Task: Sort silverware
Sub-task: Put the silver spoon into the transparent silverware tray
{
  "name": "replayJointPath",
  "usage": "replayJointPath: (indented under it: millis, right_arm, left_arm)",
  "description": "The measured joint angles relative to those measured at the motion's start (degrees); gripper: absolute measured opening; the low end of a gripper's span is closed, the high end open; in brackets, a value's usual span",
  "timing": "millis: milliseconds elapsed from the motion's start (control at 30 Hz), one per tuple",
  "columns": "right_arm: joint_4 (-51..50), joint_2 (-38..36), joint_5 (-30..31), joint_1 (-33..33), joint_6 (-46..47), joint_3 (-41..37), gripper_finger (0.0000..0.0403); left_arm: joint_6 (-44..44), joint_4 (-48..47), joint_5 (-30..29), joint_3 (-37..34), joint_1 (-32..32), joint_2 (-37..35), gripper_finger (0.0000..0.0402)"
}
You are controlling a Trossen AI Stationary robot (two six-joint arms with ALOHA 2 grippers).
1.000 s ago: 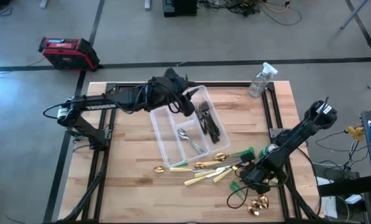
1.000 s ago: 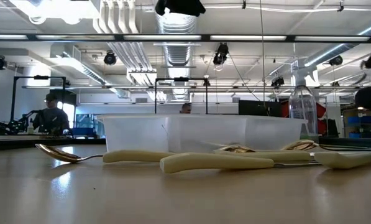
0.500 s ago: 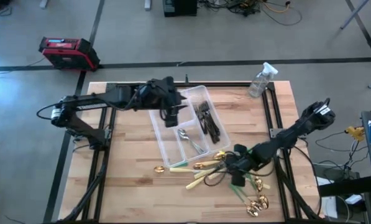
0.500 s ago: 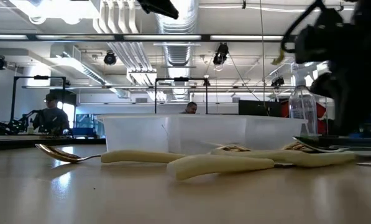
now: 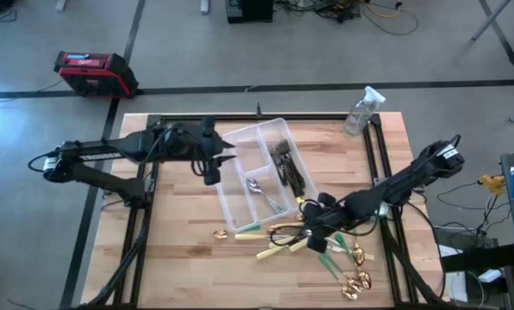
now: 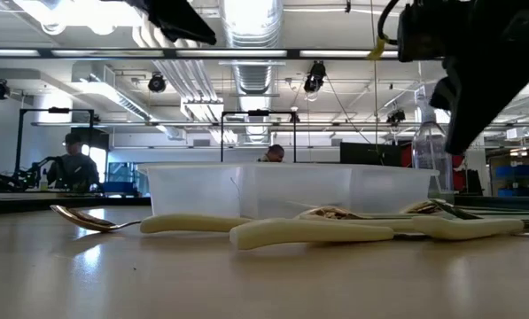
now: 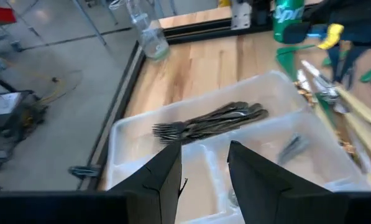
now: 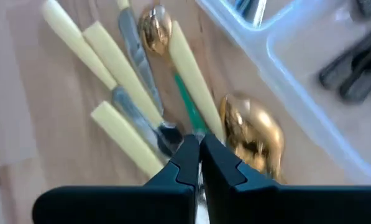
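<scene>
A clear divided tray [image 5: 226,202] sits mid-table; it holds dark forks [image 5: 289,168] [image 7: 210,118] and silver spoons [image 5: 261,194]. Near it, loose on the wood, lie cream-handled knives [image 5: 278,250] [image 8: 120,74] [image 6: 308,233], gold spoons [image 5: 356,282] [image 8: 250,134] and green-handled pieces [image 5: 338,251]. My left gripper [image 5: 212,168] [image 7: 204,171] is open and hovers at the tray's left edge, its fingertips over the tray. My right gripper [image 5: 312,234] [image 8: 201,152] is shut above the loose pile, raised off the table in the low view [image 6: 450,146]. My right gripper points down at the pile. In its wrist view the near end of a green handle [image 8: 194,121] runs up to the shut fingertips [image 8: 219,155]. I cannot tell whether they pinch it or only stand over it.
A clear spray bottle [image 5: 360,112] stands at the far right corner. A green can [image 7: 291,18] stands by the right edge, hidden under the right arm from above. Bare wood lies left of the tray. A red case [image 5: 93,73] sits on the floor; a person [image 6: 69,164] sits far behind.
My left gripper has drawn back from above the tray toward the table's left edge and now has only its fingertips over the tray's left part. My right gripper has swung from the near right part of the table leftward over the loose cutlery.
</scene>
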Motion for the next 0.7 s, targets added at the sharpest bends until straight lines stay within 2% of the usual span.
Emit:
replayJointPath:
  millis: [167,300,500,700]
  right_arm:
    - [-2.7,0.0,-2.9,1.5,6.0,0.1,0.0005]
    - [-2.7,1.4,-4.4,3.6,8.8,-0.3,0.0043]
    - [-3.1,6.1,-4.5,6.2,10.3,-0.5,0.0105]
    - [-3.0,11.7,-4.1,6.5,11.3,-0.4,0.0111]
  left_arm:
    - [-1.3,7.7,5.0,-9.0,-0.1,-3.4,0.0119]
    - [-4.8,13.3,8.0,-14.8,-0.1,-4.2,0.0119]
    - [-6.8,21.2,8.4,-22.5,-0.4,-4.1,0.0119]
    - [-6.8,24.4,8.4,-26.1,-0.4,-4.0,0.0119]
